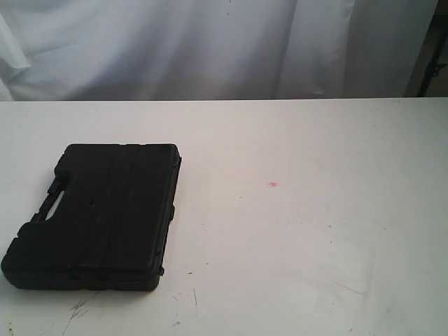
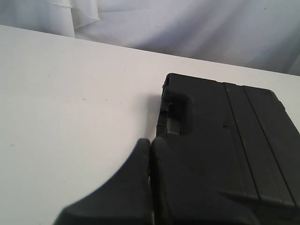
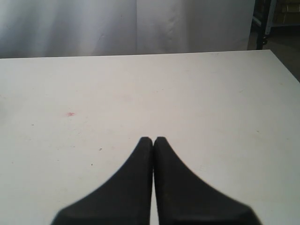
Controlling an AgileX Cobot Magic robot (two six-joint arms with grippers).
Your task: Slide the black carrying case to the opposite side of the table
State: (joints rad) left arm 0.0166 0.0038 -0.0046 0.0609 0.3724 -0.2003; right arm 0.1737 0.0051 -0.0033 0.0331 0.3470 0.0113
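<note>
The black carrying case [image 1: 98, 217] lies flat on the left part of the white table [image 1: 301, 238], its handle [image 1: 50, 197] facing the left edge. Neither gripper shows in the exterior view. In the left wrist view my left gripper [image 2: 150, 141] is shut with nothing between its fingers, held well above the table and short of the case [image 2: 229, 140]; one dark finger blends into the case in the picture, but does not touch it. My right gripper [image 3: 153, 139] is shut and empty above bare table [image 3: 197, 93], away from the case.
A tiny red speck [image 1: 273, 185] marks the middle of the tabletop, and the same red speck [image 3: 70, 114] shows in the right wrist view. A white curtain [image 1: 210, 42] hangs behind the far edge. A dark frame [image 1: 434, 56] stands at the back right.
</note>
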